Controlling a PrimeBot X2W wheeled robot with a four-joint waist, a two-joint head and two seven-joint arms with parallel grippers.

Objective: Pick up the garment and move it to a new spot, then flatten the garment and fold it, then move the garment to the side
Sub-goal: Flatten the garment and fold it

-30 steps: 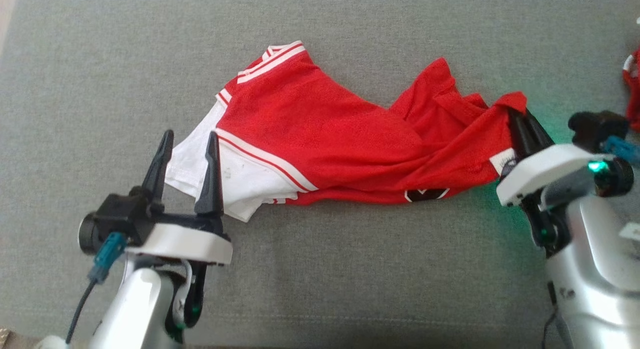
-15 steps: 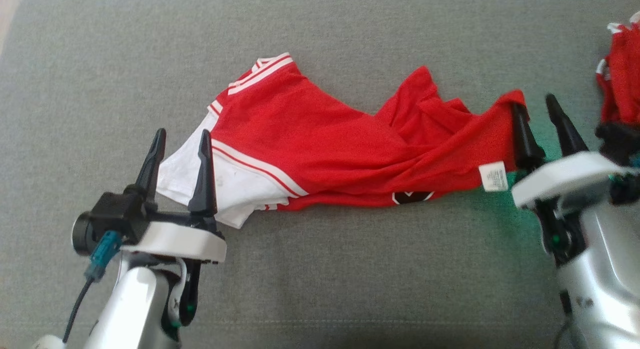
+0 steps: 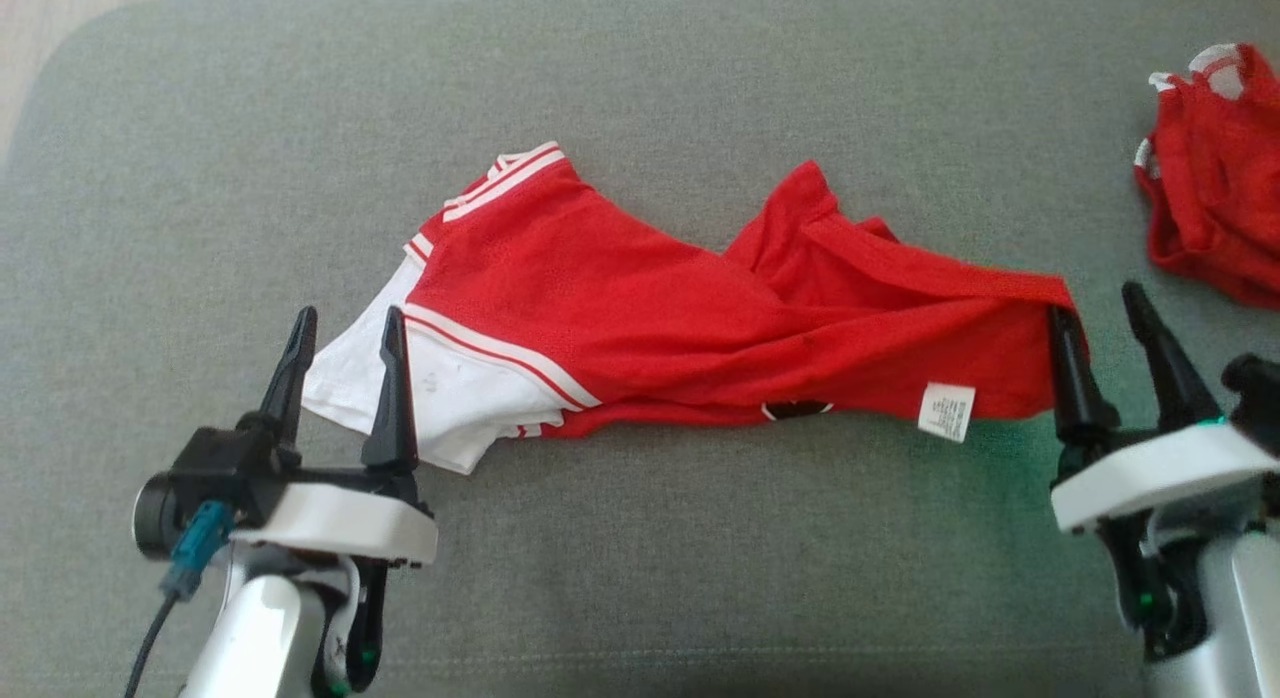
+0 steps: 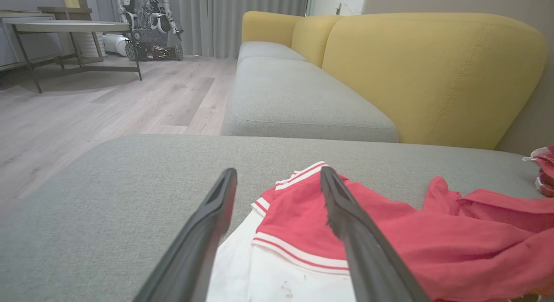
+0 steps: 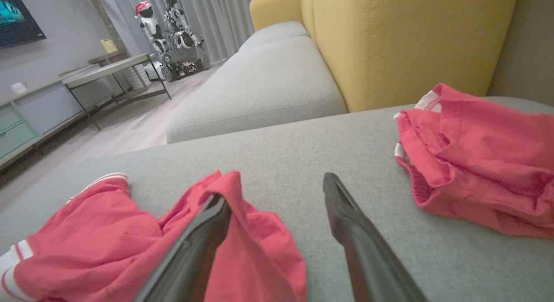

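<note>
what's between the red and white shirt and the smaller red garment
Bare grey cushion and the right gripper, open: in the head view one finger is at the edge of the shirt, the other in the gap short of the smaller red garment.

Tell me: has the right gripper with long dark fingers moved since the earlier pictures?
Yes. The right gripper shifted rightward, nearer the small crumpled red garment.

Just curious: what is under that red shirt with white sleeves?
The garment lies crumpled on the grey sofa cushion. A bit of black print peeks out at its near edge; the rest is hidden beneath folded cloth.
</note>
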